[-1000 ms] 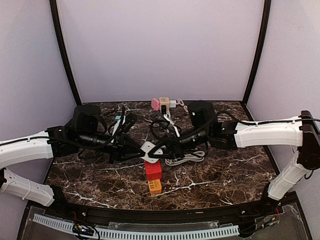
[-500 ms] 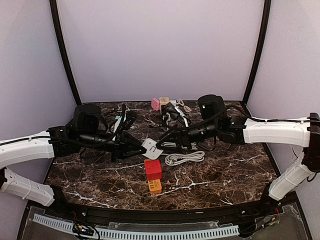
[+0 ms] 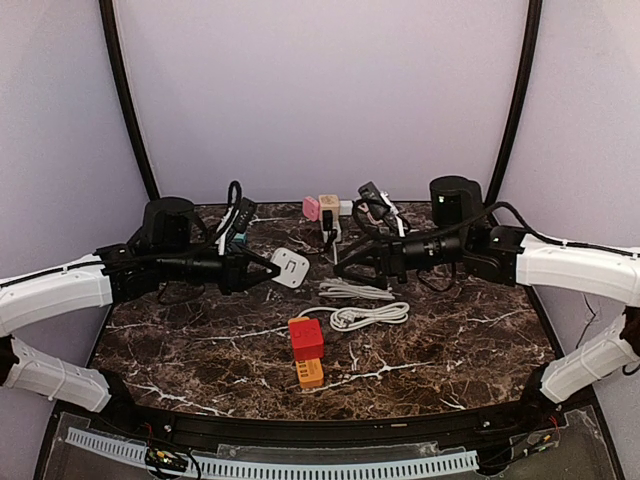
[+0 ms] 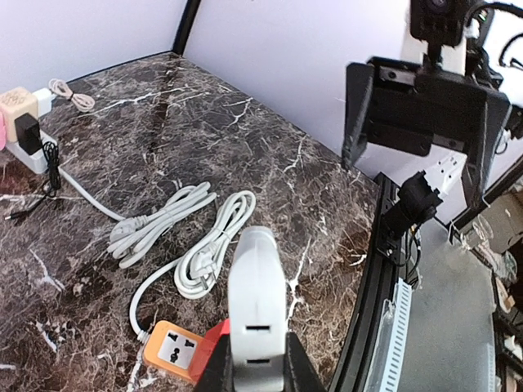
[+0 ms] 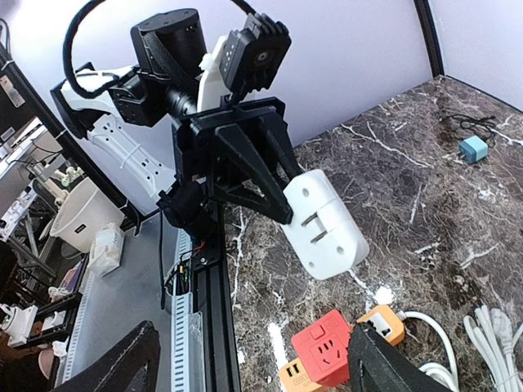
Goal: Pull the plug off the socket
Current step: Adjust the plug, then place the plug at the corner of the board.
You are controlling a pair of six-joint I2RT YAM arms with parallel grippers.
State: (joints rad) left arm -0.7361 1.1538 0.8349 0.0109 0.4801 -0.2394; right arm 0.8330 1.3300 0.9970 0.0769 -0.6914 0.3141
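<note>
The left gripper (image 3: 268, 268), clamped on the white plug (image 3: 290, 268), has swung back to the left and rear, carrying the plug away from the red socket (image 3: 306, 337) it sat just above a second ago. The right gripper (image 3: 343, 270) has left the plug, spread its jaws wide and drawn back to the right, so the two grippers now stand apart
</note>
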